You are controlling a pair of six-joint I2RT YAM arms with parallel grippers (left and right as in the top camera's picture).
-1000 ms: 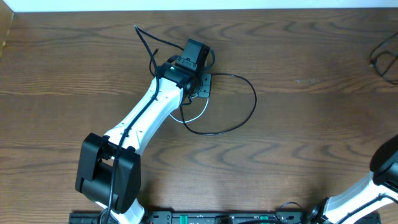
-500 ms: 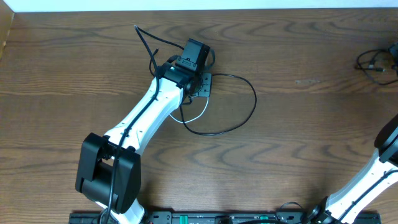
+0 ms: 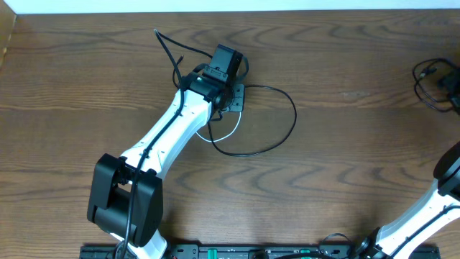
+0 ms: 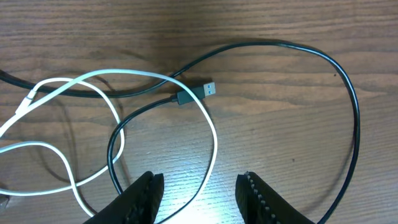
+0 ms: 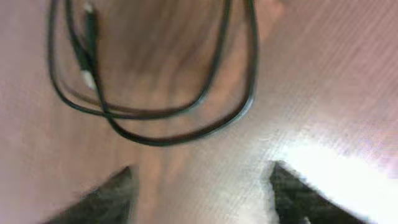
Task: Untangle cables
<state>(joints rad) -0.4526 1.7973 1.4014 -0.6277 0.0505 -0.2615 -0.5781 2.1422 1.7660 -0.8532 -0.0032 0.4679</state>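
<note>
My left claw (image 4: 199,186) hangs partly open, gripping nothing, over the mess toward the far edge of the table (image 3: 345,180), left of middle. The black cable (image 4: 193,93) and white cable (image 4: 124,71) lie there in loose loops that cross each other, one crossing right by the black plug. My right claw (image 5: 202,186) is blurry but spread apart too. It's over a second black cable (image 5: 155,142), looped up at the right edge near the far corner.

Loose black cable (image 4: 357,124) loops wide, crossing the curled white cable (image 4: 215,142), its plug (image 4: 198,92) lying flat.
</note>
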